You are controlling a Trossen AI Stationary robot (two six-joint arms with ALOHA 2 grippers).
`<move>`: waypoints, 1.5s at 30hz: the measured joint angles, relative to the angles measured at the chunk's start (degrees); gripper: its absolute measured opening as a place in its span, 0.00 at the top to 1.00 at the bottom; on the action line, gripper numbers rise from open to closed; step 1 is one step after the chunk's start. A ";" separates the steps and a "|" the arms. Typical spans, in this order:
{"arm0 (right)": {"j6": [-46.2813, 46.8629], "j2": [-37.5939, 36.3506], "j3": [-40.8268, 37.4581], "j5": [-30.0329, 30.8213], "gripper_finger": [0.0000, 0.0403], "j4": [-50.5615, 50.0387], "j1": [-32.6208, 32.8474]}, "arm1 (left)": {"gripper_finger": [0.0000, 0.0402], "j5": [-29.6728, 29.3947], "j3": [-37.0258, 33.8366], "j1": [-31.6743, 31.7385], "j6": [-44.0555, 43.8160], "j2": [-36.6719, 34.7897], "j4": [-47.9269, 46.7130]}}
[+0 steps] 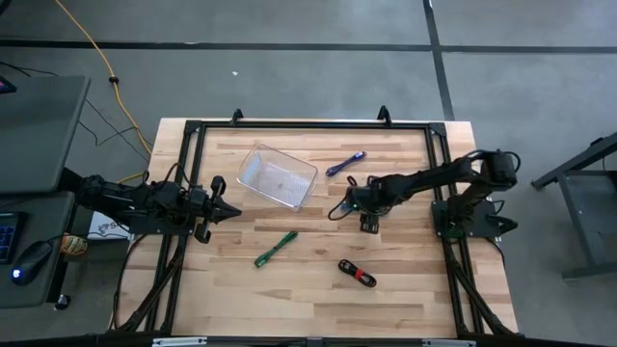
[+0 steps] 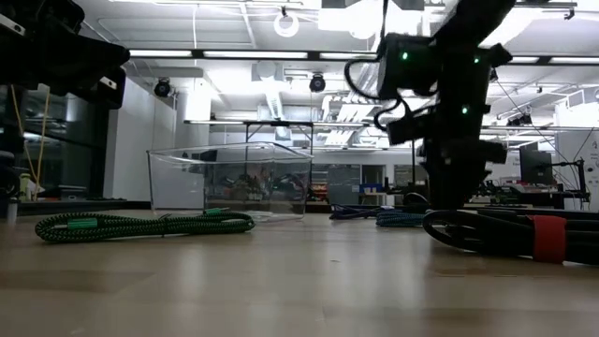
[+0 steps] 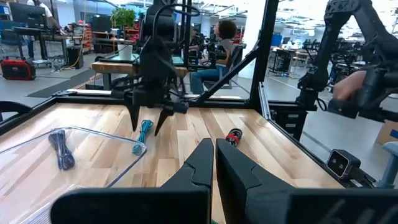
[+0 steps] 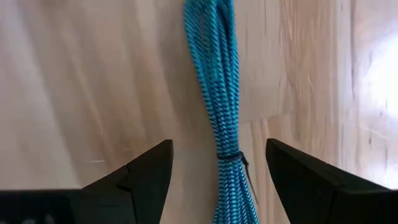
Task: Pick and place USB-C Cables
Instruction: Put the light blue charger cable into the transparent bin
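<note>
The teal cable (image 4: 221, 118) lies flat on the wooden table, tied with a thin band near its middle. My right gripper (image 4: 217, 152) hovers over it, pointing down and open, with one finger on each side and not touching it. In the left wrist view the same gripper (image 3: 148, 121) stands just above the teal cable (image 3: 143, 132). The purple cable (image 1: 345, 164) lies near the far edge, the green cable (image 1: 275, 249) toward the near middle, and the black cable with a red band (image 1: 357, 274) nearer still. My left gripper (image 1: 228, 211) waits shut at the table's left.
A clear plastic bin (image 1: 277, 176) sits on the table left of the right gripper, between the two arms. A black frame runs around the table's edges. Bare wood lies between the green cable and the black cable. People sit at desks in the room beyond.
</note>
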 joint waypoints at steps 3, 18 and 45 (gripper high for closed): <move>-0.42 1.46 0.09 -0.65 0.38 0.11 -1.21 | 1.00 0.00 0.00 0.01 0.00 -0.01 0.00; -3.02 2.84 0.13 -4.28 0.38 0.15 -4.48 | 1.00 -0.01 -0.01 0.00 0.00 0.01 0.00; -4.11 3.02 0.02 -5.65 0.86 0.21 -4.41 | 1.00 0.00 -0.02 0.00 0.00 0.01 -0.01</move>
